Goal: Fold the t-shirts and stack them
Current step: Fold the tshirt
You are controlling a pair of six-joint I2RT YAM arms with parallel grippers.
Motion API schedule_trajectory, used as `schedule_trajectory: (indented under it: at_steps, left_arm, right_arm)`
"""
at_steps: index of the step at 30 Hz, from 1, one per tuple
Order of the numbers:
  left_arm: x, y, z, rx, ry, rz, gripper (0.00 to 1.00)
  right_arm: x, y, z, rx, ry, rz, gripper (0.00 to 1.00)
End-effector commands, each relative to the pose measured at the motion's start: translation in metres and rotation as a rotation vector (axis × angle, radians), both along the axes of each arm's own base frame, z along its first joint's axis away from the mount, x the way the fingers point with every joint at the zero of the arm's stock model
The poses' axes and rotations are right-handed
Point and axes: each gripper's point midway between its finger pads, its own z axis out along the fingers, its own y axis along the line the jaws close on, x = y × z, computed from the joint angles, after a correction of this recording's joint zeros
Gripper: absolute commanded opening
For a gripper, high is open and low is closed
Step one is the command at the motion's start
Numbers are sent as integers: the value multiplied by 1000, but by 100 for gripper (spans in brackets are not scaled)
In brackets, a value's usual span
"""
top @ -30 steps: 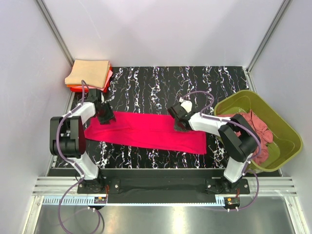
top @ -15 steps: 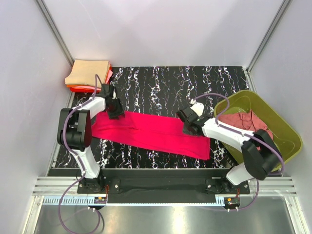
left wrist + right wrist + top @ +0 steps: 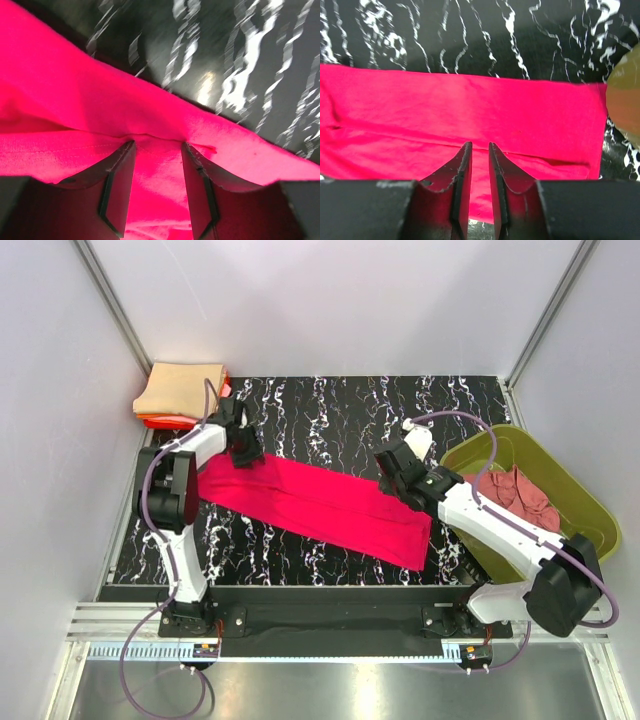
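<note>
The left hand [image 3: 243,447] presses on the 10 o'clock end of the crimson t-shirt [image 3: 320,505], its fingers half spread on the cloth. The right hand [image 3: 395,472] is over the 3 o'clock end, fingers nearly together; it grips nothing. The shirt lies across the tabletop [image 3: 330,405]. Folded t-shirts [image 3: 180,390] are stacked at 10 o'clock.

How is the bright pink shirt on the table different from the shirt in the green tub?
The crimson shirt is bright; the tub shirt is dusty rose. The crimson shirt lies stretched flat on the table, while the tub shirt sits crumpled inside the green tub. Both are soft cloth.
</note>
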Motion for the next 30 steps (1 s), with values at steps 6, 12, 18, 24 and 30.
schedule_trajectory:
  at_steps: [6,12,18,24,30]
  left_arm:
    - [73,-68,24,-168,-139,-75,47]
    - [104,-118,17,-260,-169,-136,48]
    - [150,-153,23,-428,-228,-135,48]
    - [182,-190,64,-610,-377,-216,48]
    - [168,-173,157,-543,-531,-298,54]
  right_arm:
    - [15,-1,46,23,-122,-18,27]
    - [26,5,46,31,-162,-1,27]
    - [42,15,46,-9,-166,16,27]
    - [60,31,48,-36,-169,66,27]
    - [51,37,71,27,-187,110,28]
